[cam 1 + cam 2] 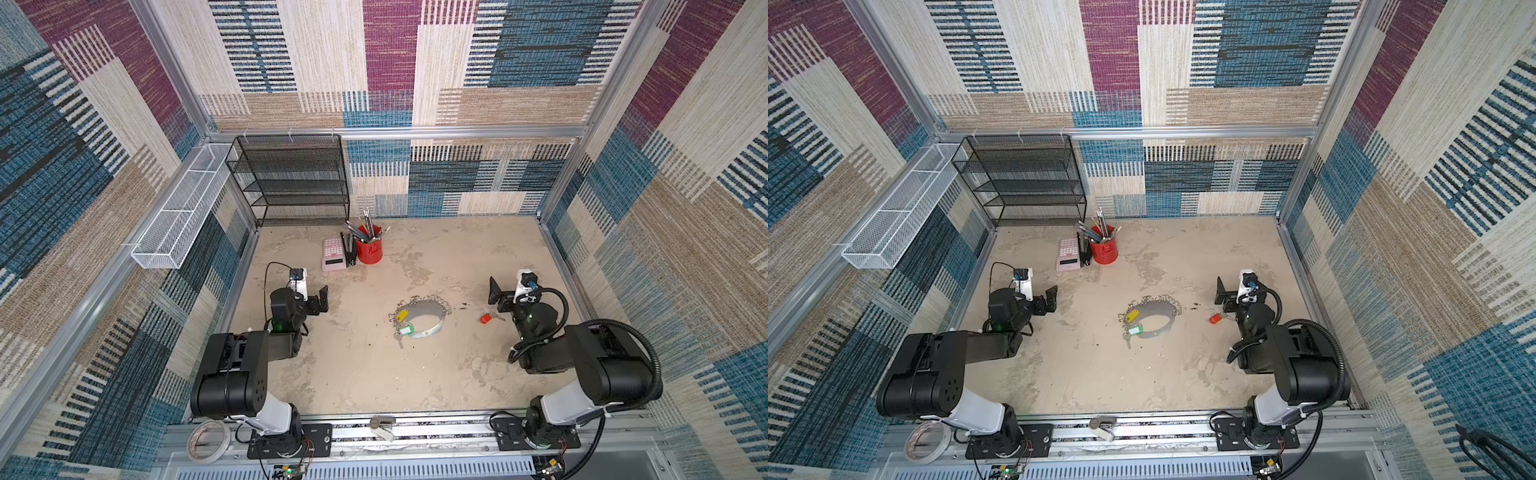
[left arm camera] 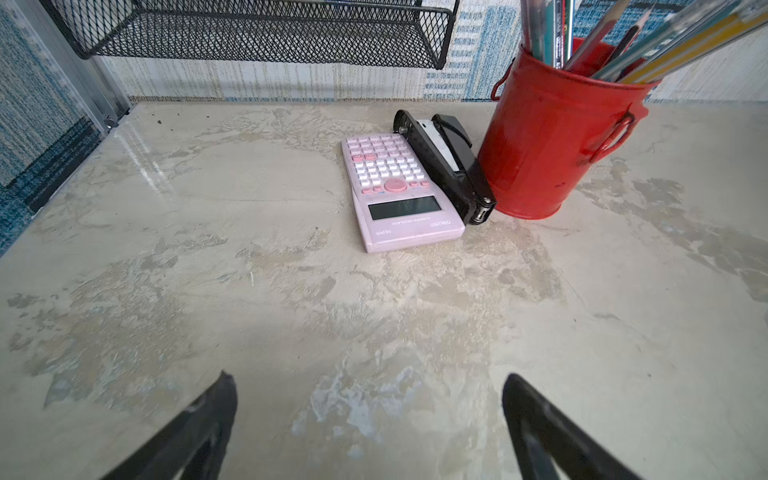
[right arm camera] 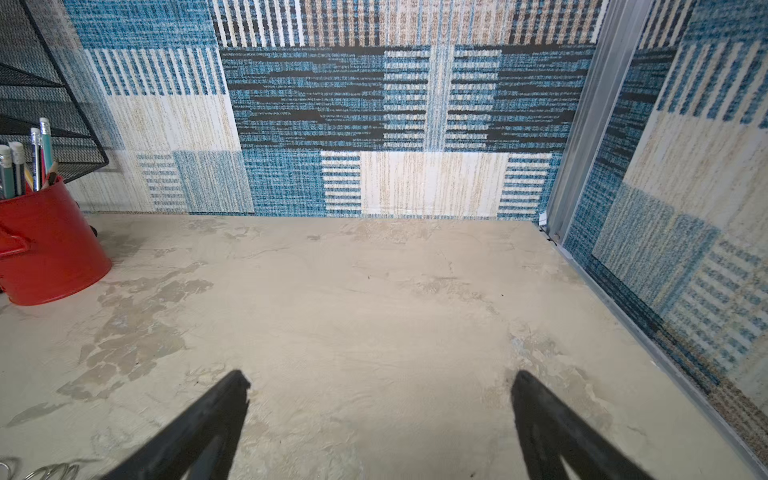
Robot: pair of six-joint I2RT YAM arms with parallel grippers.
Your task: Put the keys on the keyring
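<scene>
**A:** Which arm would you send for the red-tagged key?

**B:** The right one, no contest. The key lies on the tabletop just beside the right arm, well apart from the left hand.

**A:** The right hand isn't facing it, though. From its wrist you see mostly bare tabletop and the back wall.

**B:** True. The hand points at that wall. The key sits short of its fingertips, nearer the front edge and a touch toward the middle. I'd guess the hand must draw back and tip down before it can close on anything.

**A:** How does the key lie?

**B:** Roughly side to side, with the red tag toward the keyring and the metal blade toward the arm. The tag looks the easier end to pinch.

**A:** And the hands themselves?

**B:** Both have their jaws spread wide with nothing between them. Each wrist view shows the gap plainly.

**A:** The keyring?

**B:** Mid-tabletop, between the arms. It's a grey curved band with small rings along its far edge. A yellow-tagged key and a green-tagged key rest at its left end. I can't tell whether they're threaded on.
</scene>
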